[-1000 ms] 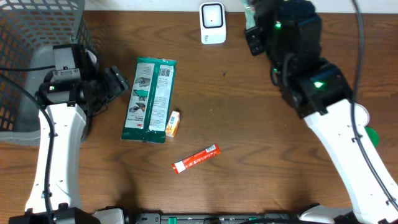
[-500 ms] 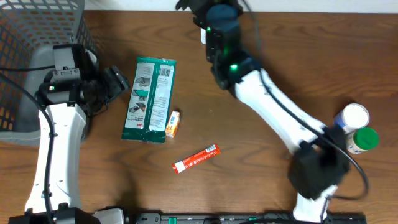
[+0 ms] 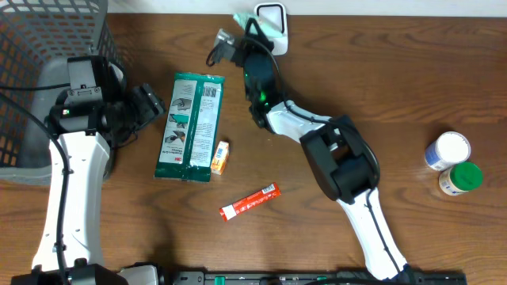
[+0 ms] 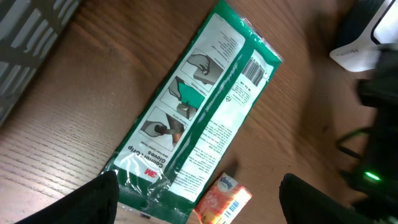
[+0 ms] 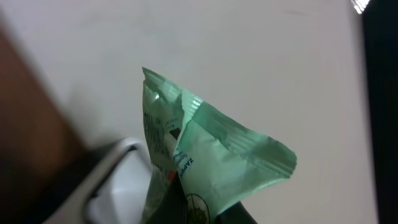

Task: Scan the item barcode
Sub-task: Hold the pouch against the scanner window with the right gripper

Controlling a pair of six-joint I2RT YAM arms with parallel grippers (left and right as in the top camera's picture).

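Observation:
My right gripper (image 3: 244, 25) is shut on a pale green sachet (image 3: 247, 17) and holds it just left of the white barcode scanner (image 3: 271, 17) at the table's back edge. In the right wrist view the crinkled sachet (image 5: 205, 155) sticks up out of the dark jaws, with the scanner (image 5: 118, 186) at lower left. My left gripper (image 3: 152, 103) stands open to the left of a dark green glove pack (image 3: 192, 127). Its two black fingertips (image 4: 93, 202) frame the pack (image 4: 199, 106), touching nothing.
A small orange tissue pack (image 3: 221, 157) lies against the glove pack's lower right corner. A red stick sachet (image 3: 249, 201) lies nearer the front. A grey mesh basket (image 3: 32, 47) fills the back left. Two bottles, white-capped (image 3: 447, 150) and green-capped (image 3: 461, 178), stand at the right.
The right arm has swung from the back right across to the left, carrying the green sachet to the scanner's left side. The left arm has stayed still.

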